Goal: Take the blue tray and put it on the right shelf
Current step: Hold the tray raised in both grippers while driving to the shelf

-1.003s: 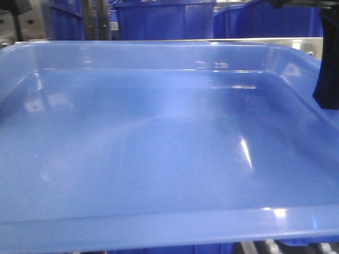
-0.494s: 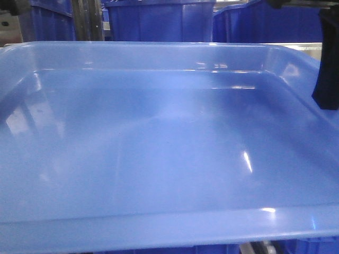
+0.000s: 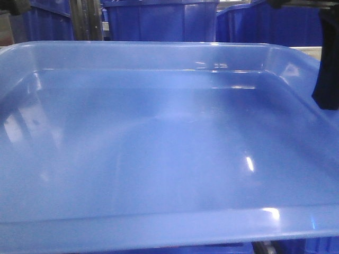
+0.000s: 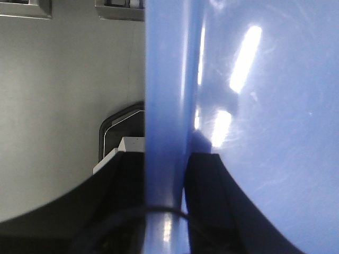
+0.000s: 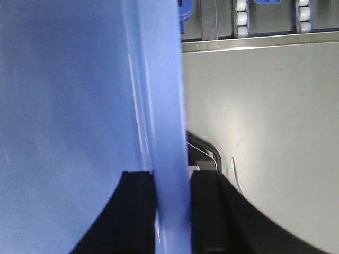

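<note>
The big, flat, shiny light-blue plastic tray point(image 3: 159, 148) fills almost the whole front view. It is held by its two short sides, one end effector on each side. The left end effector point(image 4: 165, 174) is clamped on the tray's rolled rim, with one black finger point(image 4: 204, 180) inside the tray and one outside. The right end effector point(image 5: 172, 185) pinches the other rim the same way. The tray has round corners and a smooth bottom. Bright spots of light shine on it. Nothing lies in it.

Under the tray, both wrist views show a flat pale grey surface point(image 5: 265, 116). I cannot tell if the tray touches it. At the far side of that surface runs a thin bright metal edge point(image 5: 265, 44), and past it are rows of small white rollers point(image 5: 241, 18).

Behind the tray stand deep dark-blue plastic bins point(image 3: 159, 21), close side by side. A grey metal post point(image 3: 85, 21) stands up between them on the left. A black arm part point(image 3: 327, 69) hangs by the tray's far right corner.
</note>
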Available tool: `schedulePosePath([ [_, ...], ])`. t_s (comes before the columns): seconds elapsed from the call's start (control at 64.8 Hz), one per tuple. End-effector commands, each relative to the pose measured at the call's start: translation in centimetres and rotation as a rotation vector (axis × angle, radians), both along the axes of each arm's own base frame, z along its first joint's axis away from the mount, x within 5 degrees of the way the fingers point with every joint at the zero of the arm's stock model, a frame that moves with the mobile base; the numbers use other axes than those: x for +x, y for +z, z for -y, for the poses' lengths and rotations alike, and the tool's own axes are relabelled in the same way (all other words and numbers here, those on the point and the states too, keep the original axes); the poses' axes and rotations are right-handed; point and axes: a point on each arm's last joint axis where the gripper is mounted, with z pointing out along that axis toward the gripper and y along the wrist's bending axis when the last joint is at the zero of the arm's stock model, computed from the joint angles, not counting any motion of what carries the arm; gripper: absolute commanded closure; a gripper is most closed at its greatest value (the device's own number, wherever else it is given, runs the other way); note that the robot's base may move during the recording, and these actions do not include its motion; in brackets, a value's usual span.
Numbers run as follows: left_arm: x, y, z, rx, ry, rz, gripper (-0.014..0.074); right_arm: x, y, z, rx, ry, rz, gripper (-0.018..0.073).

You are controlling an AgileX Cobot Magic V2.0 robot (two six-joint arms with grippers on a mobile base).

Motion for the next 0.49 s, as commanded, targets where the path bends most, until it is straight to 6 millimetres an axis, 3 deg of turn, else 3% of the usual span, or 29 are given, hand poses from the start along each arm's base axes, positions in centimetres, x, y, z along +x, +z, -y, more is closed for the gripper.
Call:
schedulePosePath([
  [0.0,-0.33,1.46,0.63,-0.098,0.004,0.039,0.0490,0.09,1.59,-0.21,0.079,-0.003,0.083,0.0316],
  [0.478,-0.33,1.46,0.63,-0.098,0.004,0.039,0.0490,0.09,1.59,-0.21,0.079,-0.003,0.083,0.0316],
])
